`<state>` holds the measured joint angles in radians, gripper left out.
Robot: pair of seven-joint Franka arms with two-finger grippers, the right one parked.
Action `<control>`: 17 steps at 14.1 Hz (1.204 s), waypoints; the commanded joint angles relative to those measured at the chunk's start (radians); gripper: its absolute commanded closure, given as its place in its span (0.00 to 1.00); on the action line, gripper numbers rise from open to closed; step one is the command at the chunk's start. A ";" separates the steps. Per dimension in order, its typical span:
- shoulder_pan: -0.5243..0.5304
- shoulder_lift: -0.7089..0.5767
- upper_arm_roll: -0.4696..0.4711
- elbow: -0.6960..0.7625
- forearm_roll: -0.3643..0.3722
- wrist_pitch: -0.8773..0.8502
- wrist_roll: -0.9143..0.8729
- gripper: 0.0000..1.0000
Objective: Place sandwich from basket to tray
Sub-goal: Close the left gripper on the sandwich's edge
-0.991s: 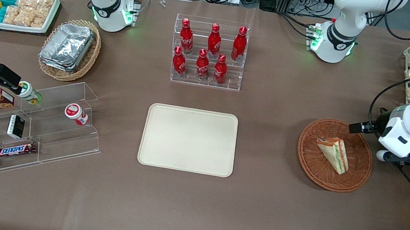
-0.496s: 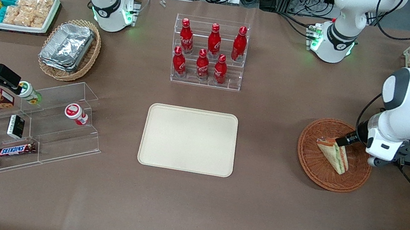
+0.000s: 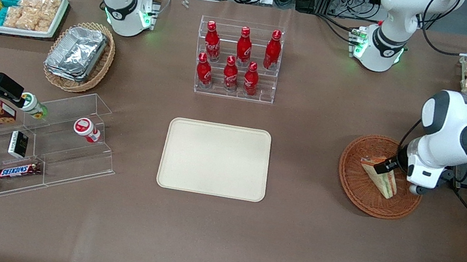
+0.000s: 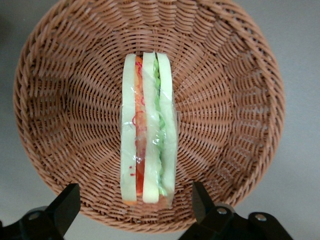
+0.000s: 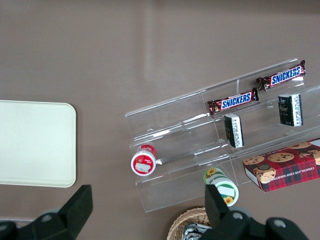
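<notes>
So the sandwich (image 4: pixel 147 135) is lying in the basket (image 3: pixel 352 178), standing on its edge with the filling layers facing up at the wrist camera. The gripper (image 4: pixel 136 207) is hovering right over it, at the wide end of the wedge. Its fingers (image 4: pixel 65 202) are spread wide apart, one on each side of the sandwich, with a clear gap between each tip and the wrap, so they're not gripping anything. In the front view the gripper is sitting over the middle of the basket. The tray (image 3: pixel 215 158) is lying bare mid-counter, well apart from the basket, nearer the front camera than the rack of red bottles (image 3: pixel 237 59).
</notes>
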<state>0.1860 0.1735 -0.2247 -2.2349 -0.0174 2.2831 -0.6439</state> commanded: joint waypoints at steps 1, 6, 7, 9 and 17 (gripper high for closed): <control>0.007 0.020 -0.002 -0.022 0.013 0.051 -0.022 0.01; 0.006 0.031 -0.002 -0.020 0.023 0.061 -0.048 0.65; 0.006 0.026 -0.002 -0.019 0.043 0.056 -0.063 0.79; 0.000 0.012 -0.004 -0.012 0.053 0.038 -0.095 1.00; -0.082 -0.035 -0.077 0.240 0.083 -0.370 -0.092 1.00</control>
<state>0.1245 0.1440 -0.2761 -2.0822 0.0457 2.0203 -0.7207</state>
